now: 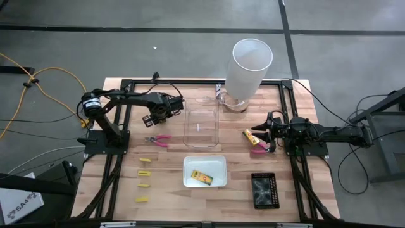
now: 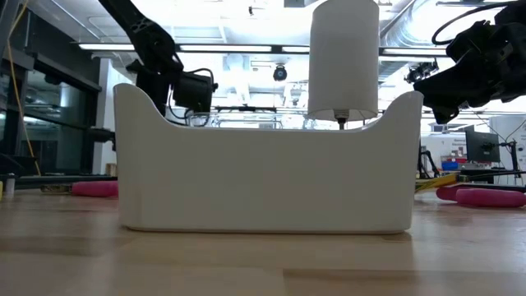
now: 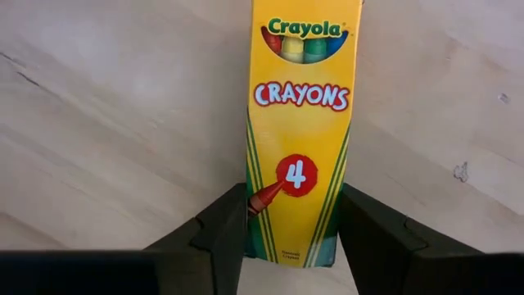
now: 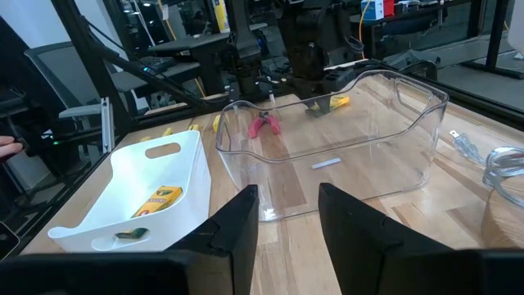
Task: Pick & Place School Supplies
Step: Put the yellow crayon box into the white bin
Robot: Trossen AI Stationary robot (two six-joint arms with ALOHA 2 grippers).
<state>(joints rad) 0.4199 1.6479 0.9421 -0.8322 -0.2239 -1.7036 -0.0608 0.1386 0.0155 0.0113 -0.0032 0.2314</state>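
yellow crayon packet (image 3: 299, 131) is being pinched by the left pincer (image 3: 291, 233) above the bench (image 3: 106, 123). right pincer (image 4: 286, 217) is hovering spread, empty.

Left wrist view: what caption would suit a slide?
Left gripper closed on a yellow cardboard Crayola crayon box above the pale wooden table.

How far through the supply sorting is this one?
Done: one crayon box lies in the white tray. In hand: the left gripper is closed on a second crayon box. Left: pink pliers, more pliers and a yellow packet beside the open right gripper, and four yellow blocks, all on the table.
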